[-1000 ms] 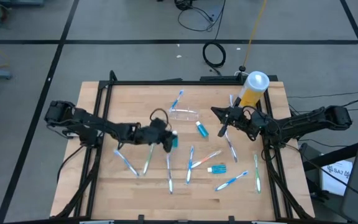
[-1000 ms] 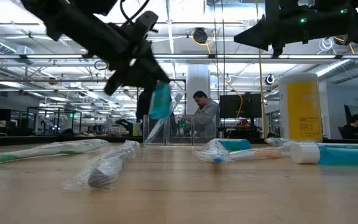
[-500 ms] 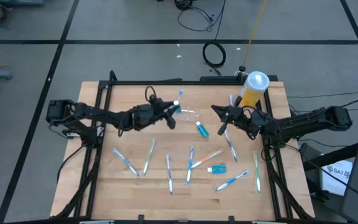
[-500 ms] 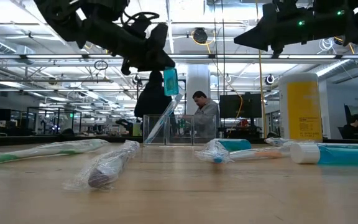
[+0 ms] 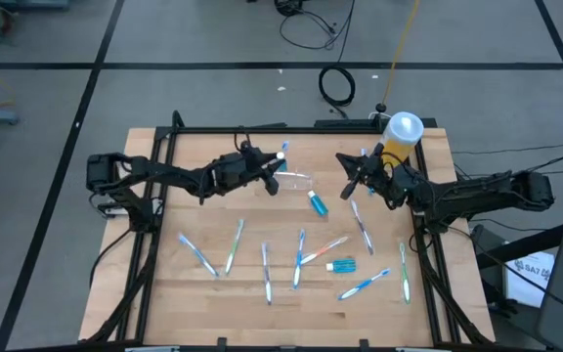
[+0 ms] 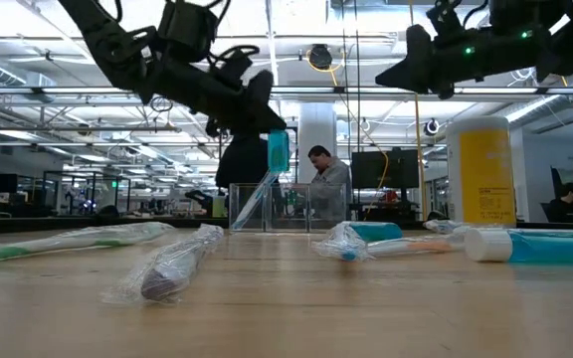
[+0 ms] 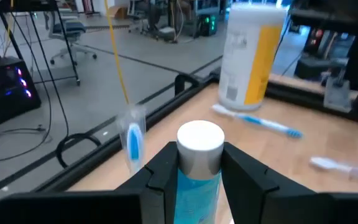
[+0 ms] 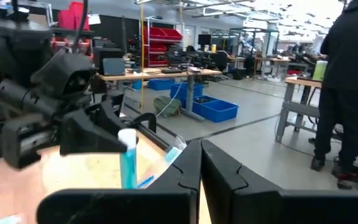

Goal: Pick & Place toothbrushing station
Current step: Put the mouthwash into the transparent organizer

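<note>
One teal toothpaste tube [image 5: 276, 175] sat pinched in the left gripper [image 5: 270, 176] at upper centre of the high view, beside the clear cup [image 5: 291, 180]. Low view: the tube hung over the cup's rim at centre; released off-line, it could glance off or tip the cup. Right wrist view: the right gripper [image 8: 199, 163] had its fingers pressed together, empty.

toothpaste tube [image 7: 197, 167] base cut off, yellow bottle [image 7: 251, 58] top cropped
</note>
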Motion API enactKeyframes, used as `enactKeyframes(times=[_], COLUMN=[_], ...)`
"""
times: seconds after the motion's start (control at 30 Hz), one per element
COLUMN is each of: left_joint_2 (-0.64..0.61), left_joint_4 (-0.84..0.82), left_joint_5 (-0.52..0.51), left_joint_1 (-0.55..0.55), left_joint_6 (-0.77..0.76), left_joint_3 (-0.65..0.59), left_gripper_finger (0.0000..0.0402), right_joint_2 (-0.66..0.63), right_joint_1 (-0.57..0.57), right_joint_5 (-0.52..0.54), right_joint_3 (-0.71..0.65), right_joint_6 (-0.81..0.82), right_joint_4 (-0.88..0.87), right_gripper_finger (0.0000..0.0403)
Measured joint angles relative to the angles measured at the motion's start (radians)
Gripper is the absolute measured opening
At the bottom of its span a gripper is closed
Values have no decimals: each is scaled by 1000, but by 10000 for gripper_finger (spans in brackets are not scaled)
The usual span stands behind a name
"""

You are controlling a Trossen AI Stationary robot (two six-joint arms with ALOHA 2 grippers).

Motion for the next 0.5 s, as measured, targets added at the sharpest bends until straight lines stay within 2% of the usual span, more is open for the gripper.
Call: enactKeyframes(times=[0.23,0.5], left_joint_2=[97,203], left_joint_4=[21,138], left_joint_5=[2,2], left_joint_1=[0,0], left_joint_6=[-5,39], left_joint_3=[0,0], left_gripper_finger=[102,102], right_joint_2=[39,80], right_joint_1=[-37,-79], right_joint_5=[0,-1], right_joint_3=[0,0], right_joint_6=[0,44], right_joint_4=[-3,-2], right_gripper_finger=[2,2])
